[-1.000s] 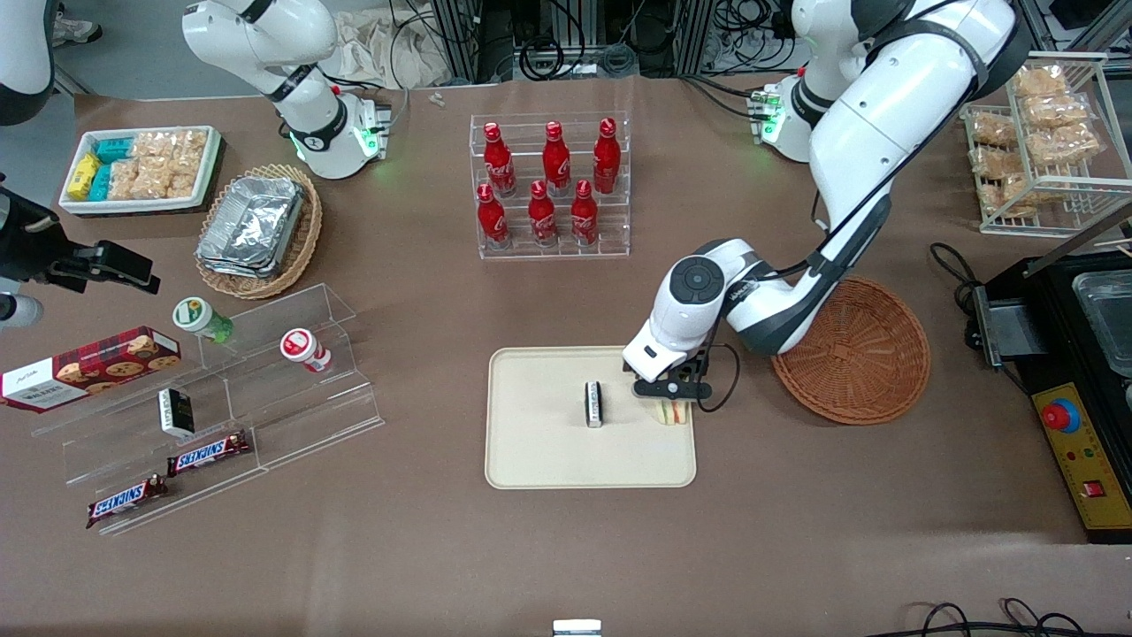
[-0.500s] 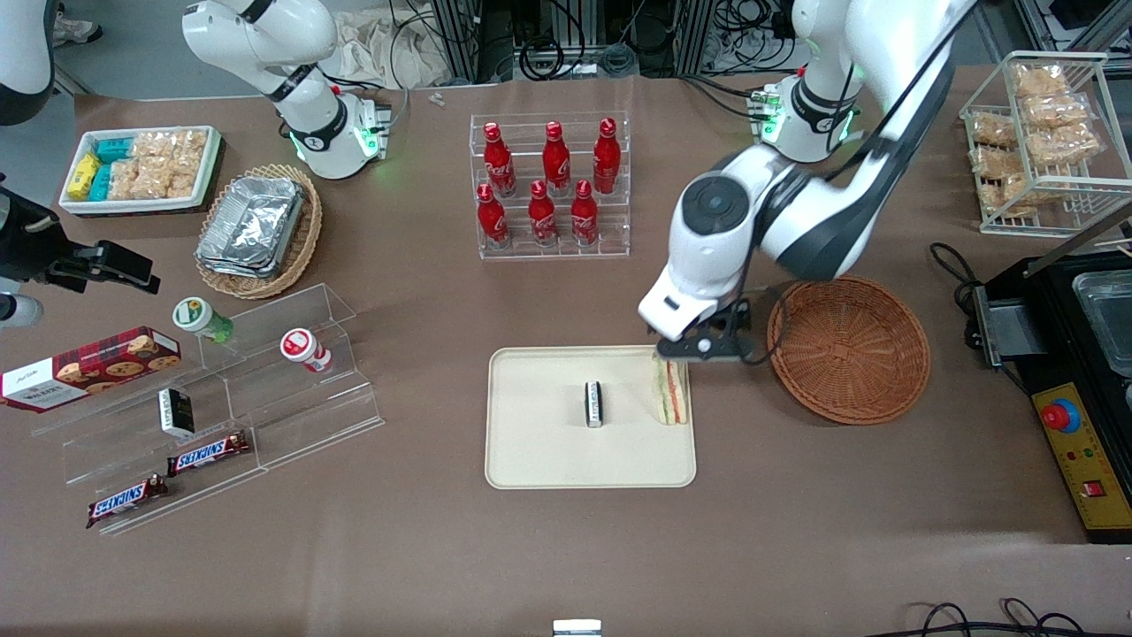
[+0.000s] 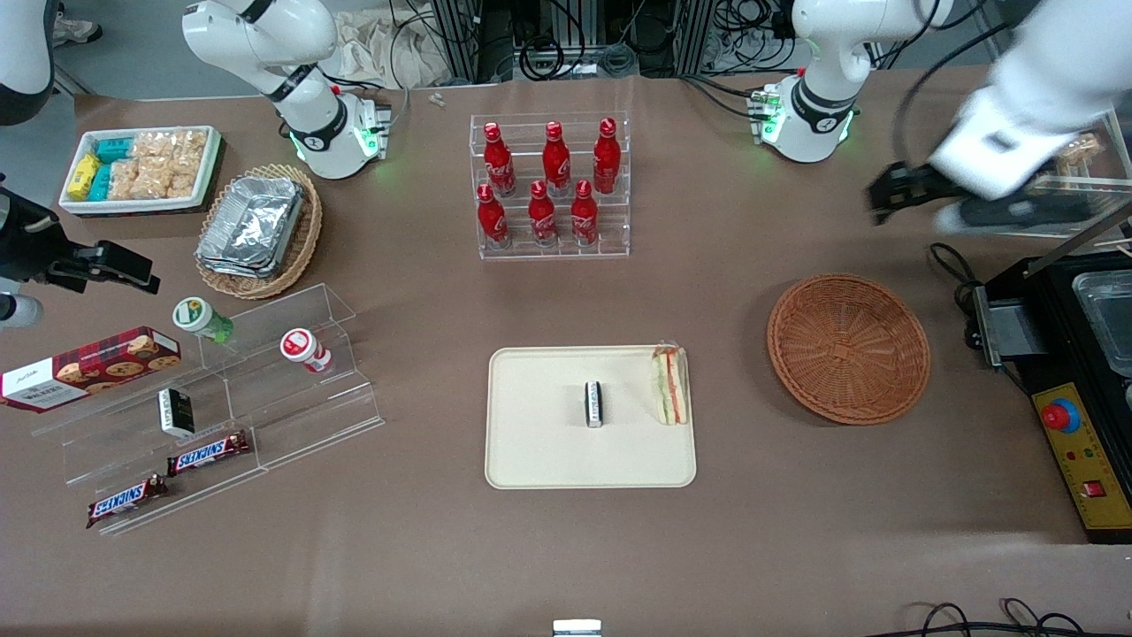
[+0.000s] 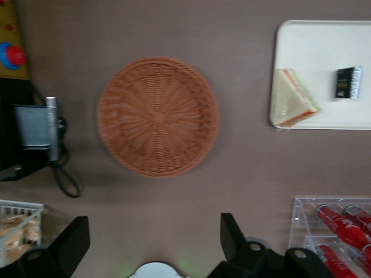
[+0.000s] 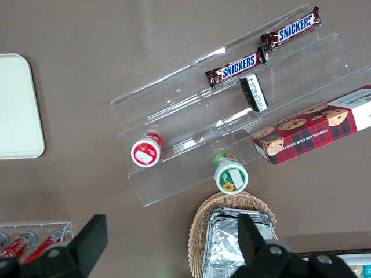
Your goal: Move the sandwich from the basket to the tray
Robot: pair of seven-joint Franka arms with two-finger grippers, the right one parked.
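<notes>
1 sandwich (image 3: 670, 385) lies on the tray (image 3: 539, 451), at the tray's edge nearest the basket (image 3: 848, 348), touching nothing else. 1 small black packet (image 3: 594, 404) sits near the tray's middle, apart from the sandwich. Basket: 1, w/ nothing in it, on the table beside the tray toward the working arm's end. Gripper (image 4: 153, 246) hangs high above the table, farther from the front camera than the basket and well apart from the tray; jaws spread wide, nothing between them. 6 red bottles (image 3: 553, 181) stand in 1 clear rack, farther from the front camera than the tray.
</notes>
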